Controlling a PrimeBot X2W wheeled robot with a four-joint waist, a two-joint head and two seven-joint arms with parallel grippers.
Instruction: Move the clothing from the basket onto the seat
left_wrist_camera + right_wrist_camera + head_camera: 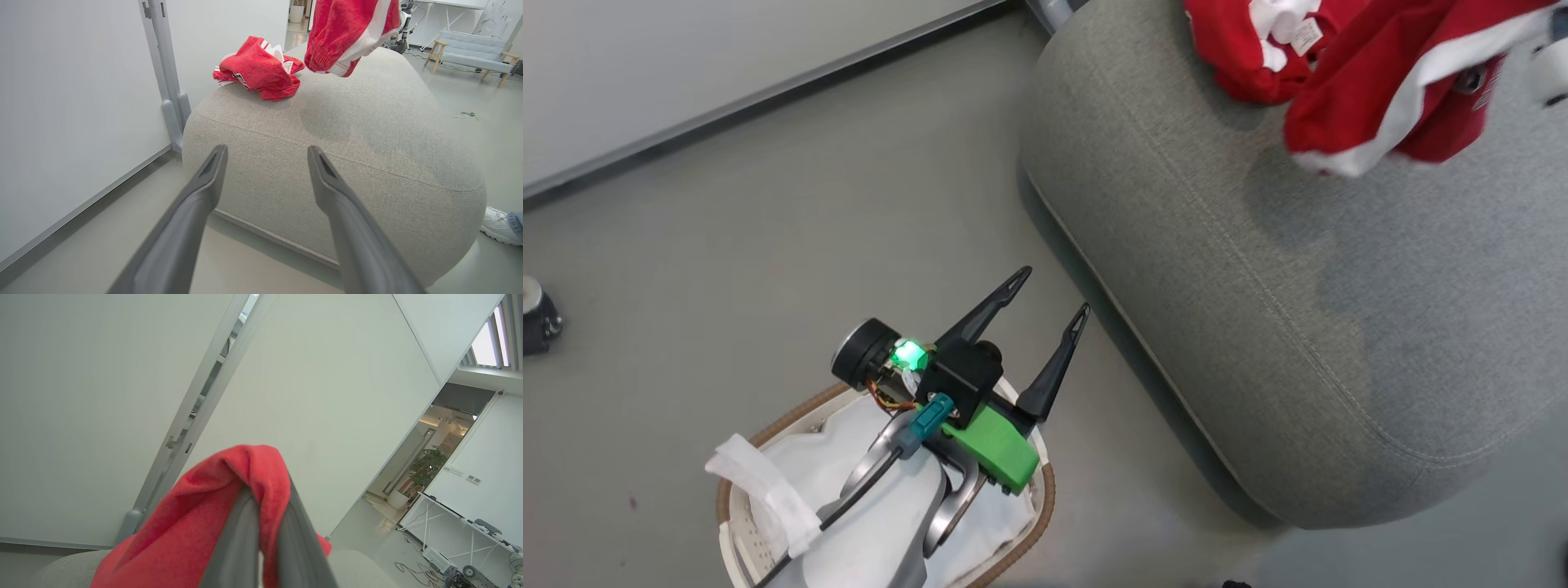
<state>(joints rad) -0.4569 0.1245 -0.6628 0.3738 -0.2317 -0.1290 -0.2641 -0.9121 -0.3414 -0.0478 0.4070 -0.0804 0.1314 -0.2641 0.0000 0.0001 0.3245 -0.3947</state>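
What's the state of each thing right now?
left gripper: open, empty.
right gripper: shut on hanging red garment.
hanging red garment: held above the seat.
crumpled red garment: lying on seat.
basket: white liner inside, no red clothing visible.

Left gripper (1052, 292): 2 long black fingers (984, 310), skinny and tapering, w/ a little slot cut near each tip. They come off a boxy black housing (964, 376) w/ a bright green plastic block (996, 447) behind it. Green LED (908, 355) is lit next to a round black cap (860, 351) w/ a silver rim. Teal plug (929, 416) feeds a black cable (866, 483), plus thin red/yellow wires (889, 400). Forearm (943, 510) is pale silver, curvy. Right gripper (266, 496) fingers look smooth dark grey up close.
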